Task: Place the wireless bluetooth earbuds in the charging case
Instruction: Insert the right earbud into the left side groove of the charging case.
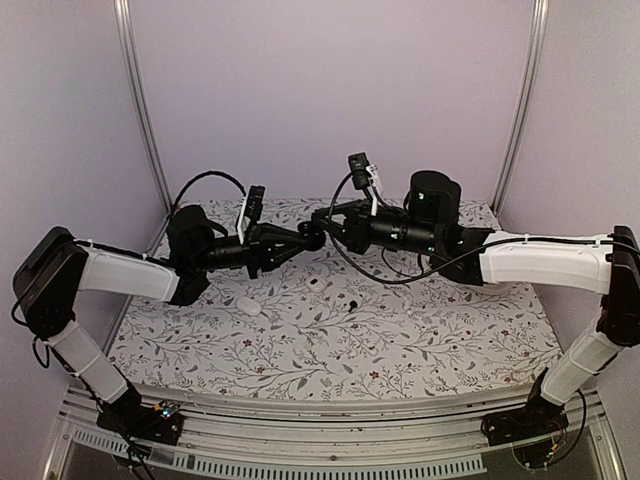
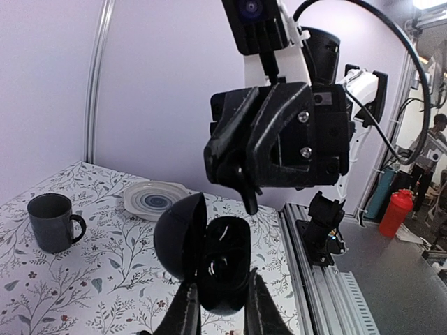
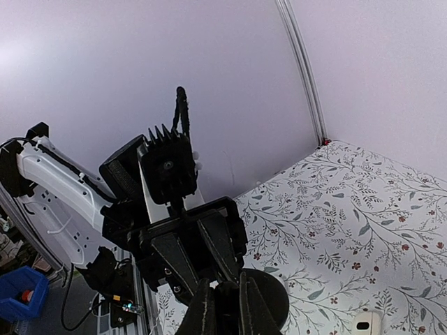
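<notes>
- Charging case (image 2: 223,269) sits low in the middle of the left wrist view, lifted off the counter (image 1: 420,350), its lid (image 2: 178,237) swung open to the left.
- Left jaws are nearly closed on the lower body of the case, one finger on each side.
- Right jaws, just above the open case in the same view, are nearly closed. A thin dark nub pokes out below them, which I take to be the pinched earbud (image 2: 247,199), though it is too small to be sure.
- Loose earbud (image 1: 352,303) lies on the counter just below the middle of the top view, well apart from both arms.
- Progress, as I judge it: the case is opened and presented and one earbud is poised over it. No earbud is clearly seated, so both insertions remain.
- Count: one case, two earbuds, one dark mug (image 2: 50,222), one plate (image 2: 155,199), one white oval (image 1: 248,307), one small white piece (image 1: 318,284).
</notes>
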You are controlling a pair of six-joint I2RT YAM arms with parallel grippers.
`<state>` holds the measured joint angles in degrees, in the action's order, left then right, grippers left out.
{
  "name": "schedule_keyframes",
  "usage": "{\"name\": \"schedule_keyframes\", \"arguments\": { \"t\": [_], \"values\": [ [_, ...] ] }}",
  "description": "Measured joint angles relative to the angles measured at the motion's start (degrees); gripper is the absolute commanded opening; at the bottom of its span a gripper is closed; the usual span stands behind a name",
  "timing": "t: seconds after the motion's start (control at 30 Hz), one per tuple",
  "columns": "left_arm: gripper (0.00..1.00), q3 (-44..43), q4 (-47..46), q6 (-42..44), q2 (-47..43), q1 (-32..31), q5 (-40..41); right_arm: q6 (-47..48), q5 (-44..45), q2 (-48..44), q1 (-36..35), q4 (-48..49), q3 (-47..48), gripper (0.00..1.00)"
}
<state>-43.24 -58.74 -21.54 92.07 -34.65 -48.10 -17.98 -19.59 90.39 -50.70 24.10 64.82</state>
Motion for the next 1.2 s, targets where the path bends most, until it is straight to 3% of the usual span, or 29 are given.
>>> {"name": "schedule_keyframes", "arguments": {
  "t": [1.2],
  "values": [
    [0.0,0.0,-2.9,-4.5,-1.6,-0.1,1.5,3.3,5.8,0.5,-1.8,2.2,0.0,0.07]
  ]
}}
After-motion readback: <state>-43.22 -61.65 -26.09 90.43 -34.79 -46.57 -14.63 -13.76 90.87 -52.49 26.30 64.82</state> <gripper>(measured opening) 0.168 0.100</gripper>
